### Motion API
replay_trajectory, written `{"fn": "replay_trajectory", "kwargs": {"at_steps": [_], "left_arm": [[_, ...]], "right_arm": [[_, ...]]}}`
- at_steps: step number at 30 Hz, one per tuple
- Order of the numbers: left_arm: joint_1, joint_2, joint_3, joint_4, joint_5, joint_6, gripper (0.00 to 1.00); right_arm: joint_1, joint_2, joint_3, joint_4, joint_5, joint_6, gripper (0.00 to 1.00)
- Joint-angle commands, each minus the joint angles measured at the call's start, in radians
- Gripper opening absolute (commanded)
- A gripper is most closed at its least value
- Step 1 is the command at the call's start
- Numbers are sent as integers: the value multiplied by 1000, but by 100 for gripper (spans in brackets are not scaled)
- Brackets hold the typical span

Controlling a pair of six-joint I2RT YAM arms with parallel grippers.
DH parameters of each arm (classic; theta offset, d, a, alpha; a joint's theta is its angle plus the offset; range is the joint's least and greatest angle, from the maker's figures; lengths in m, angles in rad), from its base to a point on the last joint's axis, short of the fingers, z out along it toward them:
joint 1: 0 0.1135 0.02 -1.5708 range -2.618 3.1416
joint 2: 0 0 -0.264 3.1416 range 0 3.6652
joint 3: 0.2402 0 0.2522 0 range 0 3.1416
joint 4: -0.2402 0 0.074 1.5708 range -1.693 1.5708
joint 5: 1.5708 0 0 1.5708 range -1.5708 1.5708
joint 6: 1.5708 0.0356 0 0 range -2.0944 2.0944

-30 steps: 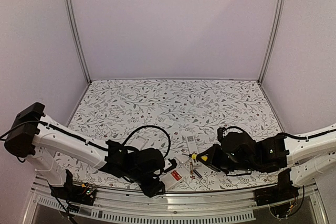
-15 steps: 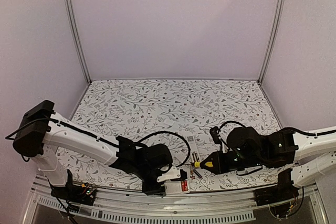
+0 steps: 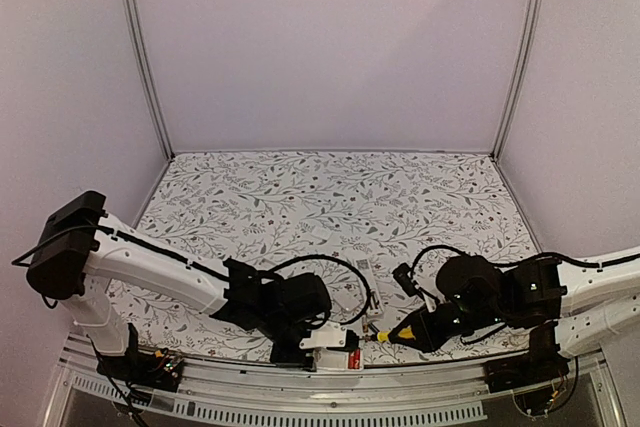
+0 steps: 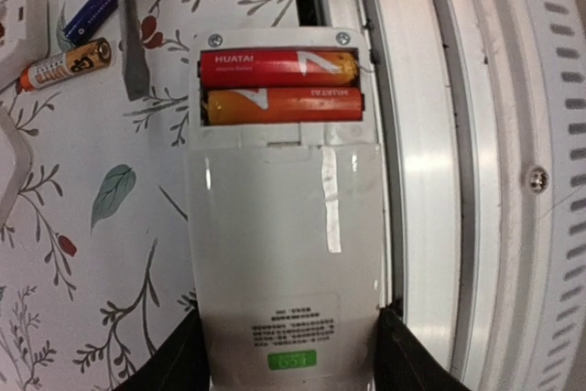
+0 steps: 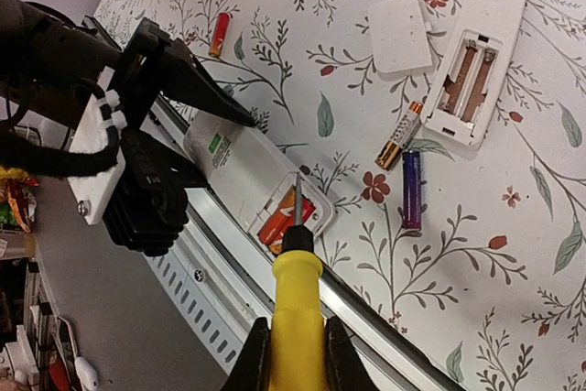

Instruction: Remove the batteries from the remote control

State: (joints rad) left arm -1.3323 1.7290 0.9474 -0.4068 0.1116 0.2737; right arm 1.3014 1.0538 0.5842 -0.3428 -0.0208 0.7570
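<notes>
My left gripper (image 3: 303,343) (image 4: 288,354) is shut on a white remote control (image 4: 286,244), back up, by the table's near rail. Its open compartment holds a red battery (image 4: 279,65) and an orange battery (image 4: 282,105). My right gripper (image 3: 428,325) (image 5: 295,347) is shut on a yellow-handled screwdriver (image 5: 298,304). In the right wrist view its metal tip sits over the batteries (image 5: 286,219) in the held remote (image 5: 240,164). In the left wrist view the shaft (image 4: 129,25) lies left of the compartment.
A second white remote (image 5: 476,61) lies open and empty beside its loose cover (image 5: 400,36). A gold battery (image 5: 400,135), a blue battery (image 5: 411,190) and a red battery (image 5: 220,34) lie loose on the floral table. The metal rail (image 4: 430,180) borders the held remote.
My left gripper has turned the remote in line with the near rail. My right gripper has moved nearer with the screwdriver, and its tip has come to the held remote.
</notes>
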Motion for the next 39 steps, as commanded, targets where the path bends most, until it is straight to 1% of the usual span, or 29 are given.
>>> {"fn": "replay_trajectory", "kwargs": {"at_steps": [1,8,14,21,26,39], "left_arm": [[9,41,-24,0,-53,53,26],[12,47,-27,-3,-52,56,24],[12,68,-26,-7,-61,58,22],[16,72,-25,-7,-73,61,21],[17,75,-24,-5,-70,60,21],[17,79,-25,-3,-69,59,20]], "right_arm": [[-4,11,-7,36,-51,-84,0],[-5,32,5,-26,-23,-125,0],[-5,-17,6,-61,11,-125,0],[-5,-73,4,-118,15,-117,0],[-5,-102,-8,-107,14,-111,0],[-5,-68,-28,-37,-3,-110,0]]}}
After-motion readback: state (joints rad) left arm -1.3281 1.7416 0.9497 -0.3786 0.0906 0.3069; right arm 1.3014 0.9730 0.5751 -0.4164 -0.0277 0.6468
